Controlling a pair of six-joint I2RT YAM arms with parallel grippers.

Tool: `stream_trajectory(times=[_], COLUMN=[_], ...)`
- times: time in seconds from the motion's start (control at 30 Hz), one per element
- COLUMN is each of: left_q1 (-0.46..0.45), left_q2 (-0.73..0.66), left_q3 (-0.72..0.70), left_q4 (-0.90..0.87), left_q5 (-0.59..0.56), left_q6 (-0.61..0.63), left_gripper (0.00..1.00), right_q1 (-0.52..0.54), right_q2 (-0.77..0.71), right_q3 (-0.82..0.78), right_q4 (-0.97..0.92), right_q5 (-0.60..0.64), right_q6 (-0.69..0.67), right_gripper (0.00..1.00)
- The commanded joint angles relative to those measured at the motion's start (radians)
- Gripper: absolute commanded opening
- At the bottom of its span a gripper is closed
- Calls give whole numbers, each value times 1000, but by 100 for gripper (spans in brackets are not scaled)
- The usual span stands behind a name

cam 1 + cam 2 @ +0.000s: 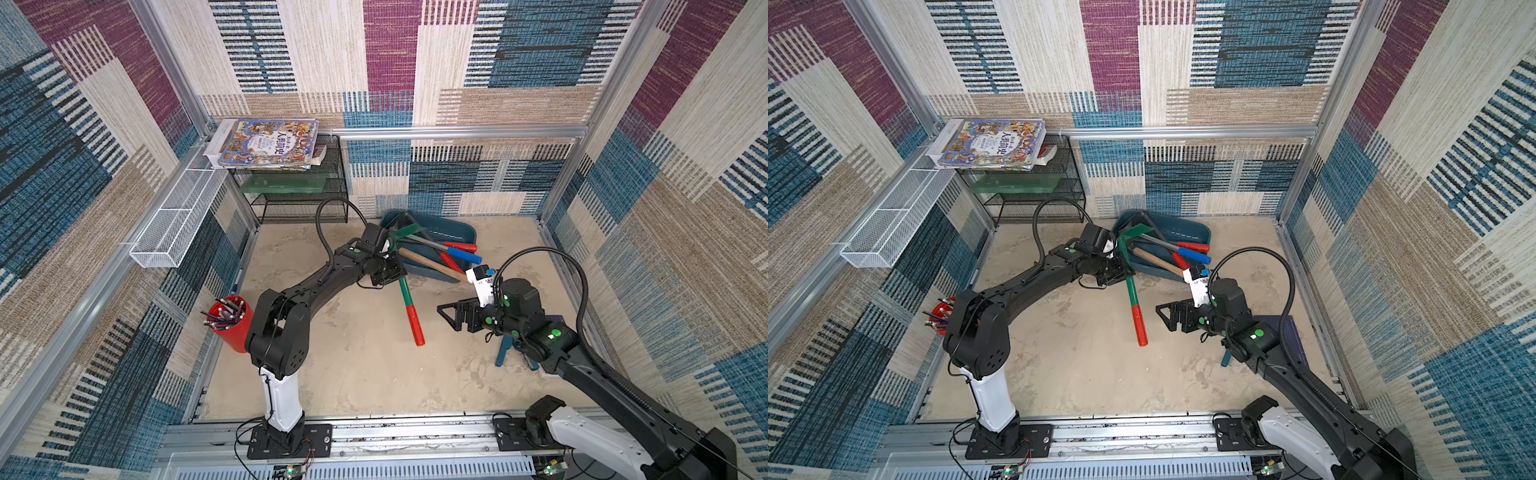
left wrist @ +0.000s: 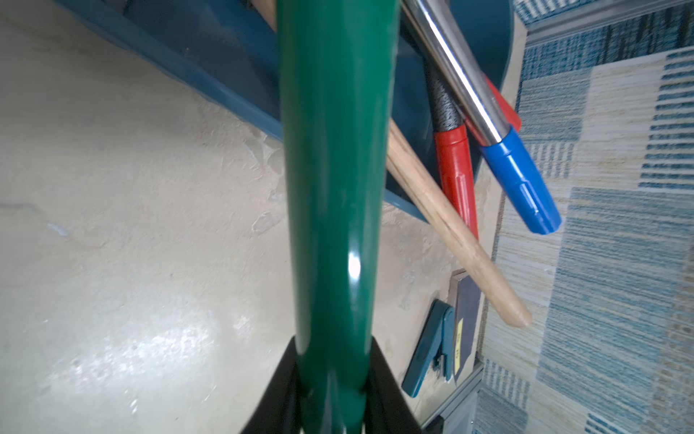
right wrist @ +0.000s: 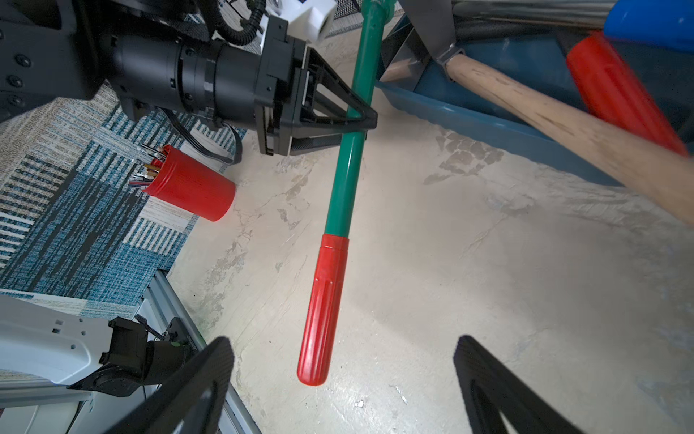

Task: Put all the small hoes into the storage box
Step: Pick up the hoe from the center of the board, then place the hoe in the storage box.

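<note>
2 hands: left hand (image 3: 362,120) clenched on the small hoe (image 3: 347,180), at its green shaft; right hand (image 1: 446,313) spread wide.

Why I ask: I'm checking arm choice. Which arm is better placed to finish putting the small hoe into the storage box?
Left. The left gripper is shut on the small hoe, its head already over the storage box. The right gripper hangs open, touching nothing.

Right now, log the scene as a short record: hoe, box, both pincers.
small hoe: green shaft clamped by left pincer; blade end at storage box, red grip out over the table
left pincer: shut on the shaft
right pincer: open, empty, beside red grip
storage box: holds other tools, handles overhanging rim
</note>
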State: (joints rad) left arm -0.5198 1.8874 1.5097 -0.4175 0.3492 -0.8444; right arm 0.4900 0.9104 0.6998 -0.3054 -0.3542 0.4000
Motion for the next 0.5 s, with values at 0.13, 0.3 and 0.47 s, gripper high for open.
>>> stream_trajectory(times=[0.13, 0.3, 0.47], left_q1=[-6, -16, -32], left_q2=[-5, -5, 16], left_q3=[-10, -18, -42], left_q4=[229, 297, 393], left_q5=[10, -17, -34], left_q6=[-170, -243, -343], left_gripper=[0, 0, 0], right_q1=[-19, -30, -37], right_q2=[-34, -47, -53], right_q3=[10, 6, 7], right_q4=[1, 0, 13], right_q5=[47, 50, 61], right_q6=[11, 18, 30], right_gripper=[96, 96, 96])
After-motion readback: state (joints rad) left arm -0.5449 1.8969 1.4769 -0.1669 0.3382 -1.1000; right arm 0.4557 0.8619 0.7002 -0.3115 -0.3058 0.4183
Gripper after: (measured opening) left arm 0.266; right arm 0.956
